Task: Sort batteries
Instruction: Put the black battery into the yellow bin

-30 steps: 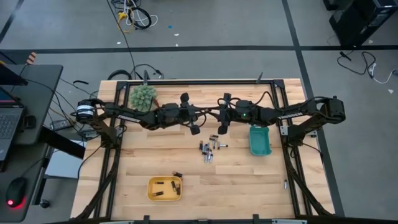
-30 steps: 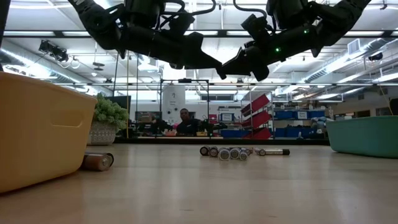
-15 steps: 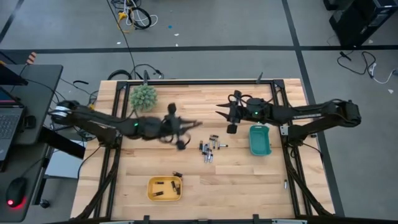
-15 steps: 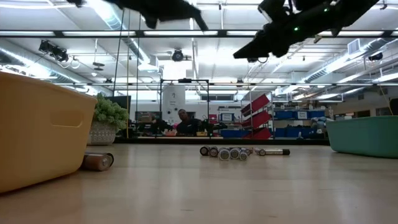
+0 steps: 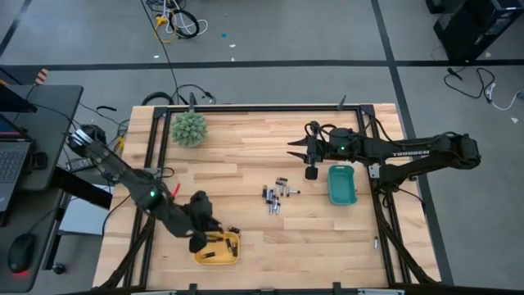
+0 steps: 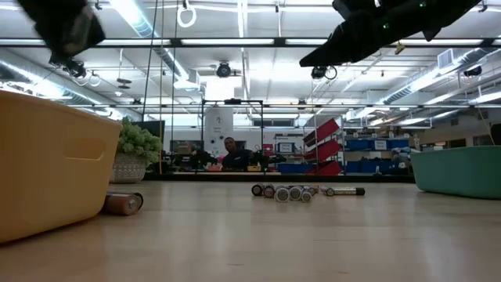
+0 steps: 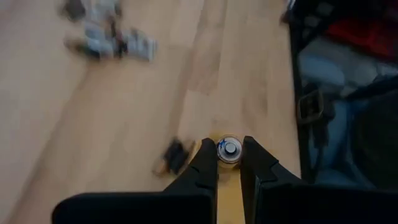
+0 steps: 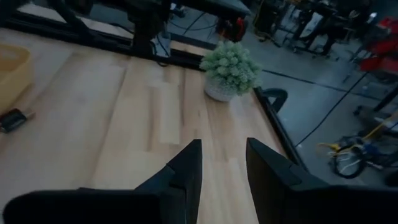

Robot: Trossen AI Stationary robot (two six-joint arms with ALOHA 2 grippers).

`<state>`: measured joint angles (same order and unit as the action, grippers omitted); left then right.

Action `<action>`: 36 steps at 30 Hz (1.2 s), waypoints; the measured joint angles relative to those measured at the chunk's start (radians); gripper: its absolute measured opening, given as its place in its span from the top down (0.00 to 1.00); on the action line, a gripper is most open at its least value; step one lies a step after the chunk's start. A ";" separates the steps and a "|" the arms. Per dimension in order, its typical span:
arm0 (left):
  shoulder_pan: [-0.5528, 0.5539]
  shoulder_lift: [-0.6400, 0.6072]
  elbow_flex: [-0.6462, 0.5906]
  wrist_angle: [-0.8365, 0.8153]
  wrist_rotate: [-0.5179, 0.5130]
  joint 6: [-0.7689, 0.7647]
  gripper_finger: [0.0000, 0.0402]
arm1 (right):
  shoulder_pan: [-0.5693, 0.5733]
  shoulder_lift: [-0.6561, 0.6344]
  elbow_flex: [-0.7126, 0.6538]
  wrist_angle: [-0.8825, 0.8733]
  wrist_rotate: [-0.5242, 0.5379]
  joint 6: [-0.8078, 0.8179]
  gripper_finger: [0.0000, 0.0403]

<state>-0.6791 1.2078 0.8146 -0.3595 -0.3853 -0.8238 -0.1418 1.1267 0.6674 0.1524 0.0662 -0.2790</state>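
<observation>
A cluster of small batteries (image 5: 277,197) lies on the wooden table's middle, seen low as a row (image 6: 293,192). One dark battery (image 5: 232,230) lies beside the yellow tray (image 5: 236,254), which holds a few cells. My left gripper (image 5: 198,239) hovers over the tray's left end, shut on a silvery battery (image 7: 229,151). My right gripper (image 5: 309,165) hangs open above the table, left of the teal tray (image 5: 342,185), with nothing between its fingers (image 8: 186,168). My left gripper pinches the silvery battery's round sides (image 7: 229,157) between its two fingertips. The battery points along the fingers, its end cap toward the wrist camera. The fingers slant down from the table's left side. The battery is lifted clear above the yellow tray.
A spiky green ball in a pot (image 5: 188,129) stands at the far left corner. The teal tray's wall (image 6: 458,171) rises at the right. Black frame rails run along the table's edges. Bare wood lies between the two trays.
My left gripper has swung from the table's far middle toward the near left, over the yellow tray, turning as it went and staying shut on the battery. My right gripper has risen and drawn a little toward the right edge.
</observation>
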 joint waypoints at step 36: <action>-0.072 0.115 0.000 0.111 -0.027 -0.200 0.72 | 0.097 0.001 0.000 -0.045 -0.029 0.147 0.73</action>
<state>-0.7515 1.3231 0.8150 -0.2483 -0.4128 -1.0238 -0.0448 1.1275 0.6674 0.1075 0.0372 -0.1323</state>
